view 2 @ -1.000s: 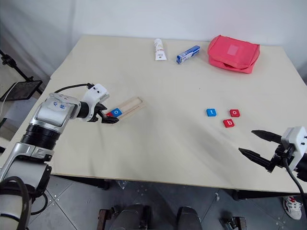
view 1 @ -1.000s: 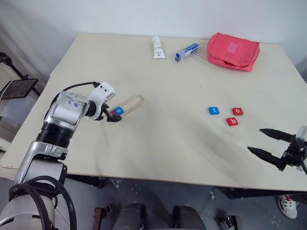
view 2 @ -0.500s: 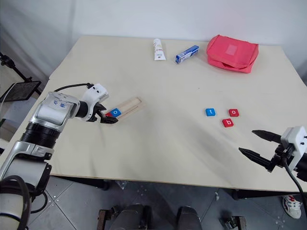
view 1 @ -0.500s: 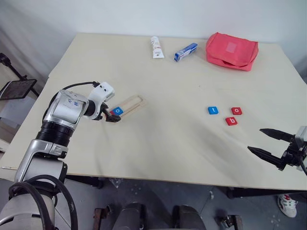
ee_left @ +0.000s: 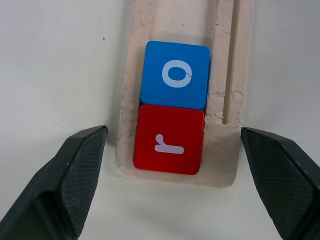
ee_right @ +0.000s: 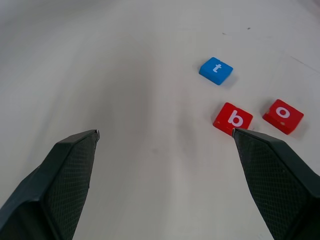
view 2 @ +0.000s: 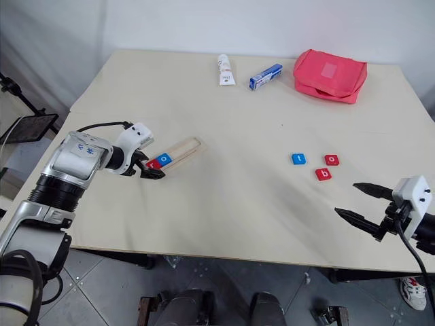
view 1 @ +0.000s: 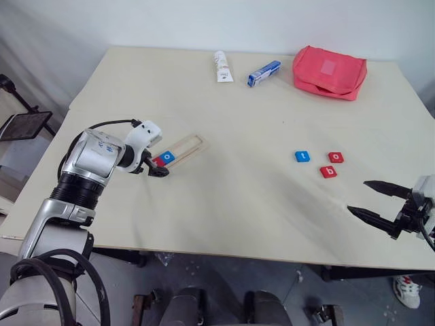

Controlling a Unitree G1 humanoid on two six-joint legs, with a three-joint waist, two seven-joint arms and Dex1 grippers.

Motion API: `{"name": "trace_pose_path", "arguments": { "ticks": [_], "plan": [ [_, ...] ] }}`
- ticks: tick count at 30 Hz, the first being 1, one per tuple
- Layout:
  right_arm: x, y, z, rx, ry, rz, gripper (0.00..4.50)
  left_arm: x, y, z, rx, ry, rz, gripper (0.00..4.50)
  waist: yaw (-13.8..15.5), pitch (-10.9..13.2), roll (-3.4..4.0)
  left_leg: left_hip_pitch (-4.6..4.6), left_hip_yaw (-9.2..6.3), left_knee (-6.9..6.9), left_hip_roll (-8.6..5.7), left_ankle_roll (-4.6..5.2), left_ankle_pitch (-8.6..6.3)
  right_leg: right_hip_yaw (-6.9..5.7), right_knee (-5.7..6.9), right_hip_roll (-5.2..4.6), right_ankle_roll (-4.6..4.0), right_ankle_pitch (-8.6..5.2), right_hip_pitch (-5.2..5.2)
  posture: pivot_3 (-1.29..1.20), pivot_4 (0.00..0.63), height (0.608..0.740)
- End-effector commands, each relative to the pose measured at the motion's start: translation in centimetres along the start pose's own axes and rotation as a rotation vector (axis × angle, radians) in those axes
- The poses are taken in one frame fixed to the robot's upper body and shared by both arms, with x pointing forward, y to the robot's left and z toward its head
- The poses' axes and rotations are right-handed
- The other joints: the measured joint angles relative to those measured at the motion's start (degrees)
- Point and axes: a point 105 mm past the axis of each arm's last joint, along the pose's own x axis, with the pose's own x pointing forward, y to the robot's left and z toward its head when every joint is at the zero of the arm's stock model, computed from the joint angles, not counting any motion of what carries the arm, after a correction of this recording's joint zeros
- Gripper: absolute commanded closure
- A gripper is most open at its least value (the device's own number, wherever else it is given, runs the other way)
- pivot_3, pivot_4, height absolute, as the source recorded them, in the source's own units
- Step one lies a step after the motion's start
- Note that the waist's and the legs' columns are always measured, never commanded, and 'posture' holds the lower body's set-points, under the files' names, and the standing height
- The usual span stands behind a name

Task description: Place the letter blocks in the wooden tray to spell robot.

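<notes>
Red r tile (ee_left: 169, 139) and blue o tile (ee_left: 174, 74) touching in the pale wooden tray (ee_left: 224, 159); left fingers (ee_left: 80, 170) apart, right fingers (ee_right: 70, 175) apart too.

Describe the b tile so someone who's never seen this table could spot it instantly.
Start at the red pouch in the table's far right corner and come toward the robot to three loose tiles on bare tabletop. The b tile is the nearest of them, red, just in front of the gap between the blue t tile and the red o tile. It alone carries a white "b".
</notes>
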Motion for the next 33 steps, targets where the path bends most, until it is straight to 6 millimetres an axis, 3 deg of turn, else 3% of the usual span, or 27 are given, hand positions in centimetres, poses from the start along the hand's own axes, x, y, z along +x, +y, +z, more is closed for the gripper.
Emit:
{"name": "trace_pose_path", "arguments": {
  "ticks": [1,3,7,11,15,17,20,23,27,33],
  "plan": [
    [-0.2,-0.5,0.9,-0.036,-0.005,-0.007,0.00,0.3,0.0,-1.1,0.017,0.045,0.003,0.61,0.0,0.0,0.00,0.00,0.00,0.00,0.00,0.00,0.00,0.00,0.00,0.00,0.00,0.00,0.00,0.00,0.150,0.740],
    [-0.2,-0.5,1.0,-0.038,-0.008,-0.009,0.00,0.3,-0.2,-1.2,0.024,0.052,-0.009,1.11,0.0,0.0,0.00,0.01,0.00,0.00,0.00,0.00,0.00,0.00,0.00,0.00,0.00,0.00,0.01,0.00,0.150,0.740],
    [-0.3,-0.4,1.0,-0.039,-0.010,-0.010,0.00,0.3,-0.5,-0.5,0.044,0.013,-0.020,1.11,0.0,0.0,0.00,0.01,0.00,0.00,0.00,0.00,0.00,0.00,0.01,-0.01,0.00,0.00,0.01,0.00,0.150,0.740],
    [-0.5,-0.2,1.2,-0.044,-0.021,-0.004,0.00,-0.1,-3.0,3.0,0.223,-0.113,-0.113,1.11,0.1,0.0,-0.01,-0.03,-0.02,0.01,-0.02,0.00,0.00,-0.01,0.01,-0.02,0.00,0.00,0.00,0.00,0.150,0.740],
    [-0.5,-0.1,1.3,-0.051,-0.025,0.010,0.00,0.1,-4.7,4.4,0.329,-0.157,-0.155,1.11,0.2,0.0,-0.02,-0.17,-0.15,0.20,-0.06,0.06,-0.03,-0.07,0.01,-0.04,0.00,0.00,-0.01,0.00,0.150,0.740],
    [-0.5,-0.1,1.2,-0.055,-0.026,0.013,0.00,0.1,-6.3,6.4,0.397,-0.233,-0.187,1.11,0.1,0.0,-0.02,-0.17,-0.14,0.20,-0.06,0.06,-0.04,-0.08,0.01,-0.04,0.00,0.00,-0.01,0.00,0.150,0.740],
    [-0.5,0.0,1.2,-0.059,-0.029,0.014,0.00,0.2,-7.6,7.7,0.452,-0.280,-0.220,1.11,0.1,0.0,-0.04,-0.20,-0.14,0.24,-0.05,0.07,-0.04,-0.11,0.01,-0.04,0.00,0.00,-0.01,0.00,0.150,0.740],
    [-0.7,0.3,1.1,-0.060,-0.035,0.016,0.00,0.8,-10.6,8.8,0.566,-0.295,-0.311,1.11,0.2,0.0,-0.04,-0.20,-0.12,0.25,-0.05,0.07,-0.04,-0.13,0.01,-0.04,0.00,0.00,-0.02,0.00,0.150,0.740],
    [-1.4,1.0,0.7,-0.065,-0.035,0.042,0.00,1.6,-14.0,9.7,0.659,-0.293,-0.421,1.11,0.3,0.0,-0.04,-0.21,-0.14,0.29,-0.09,0.13,-0.07,-0.16,0.01,-0.08,0.00,0.00,0.02,0.00,0.150,0.740],
    [-2.1,1.6,-0.1,-0.084,0.002,0.087,0.00,2.5,-16.9,9.2,0.728,-0.261,-0.506,1.11,0.1,0.0,-0.06,-0.21,-0.07,0.30,-0.07,0.17,-0.10,-0.15,-0.01,-0.08,0.00,0.00,0.02,0.00,0.150,0.740]
  ]
}}
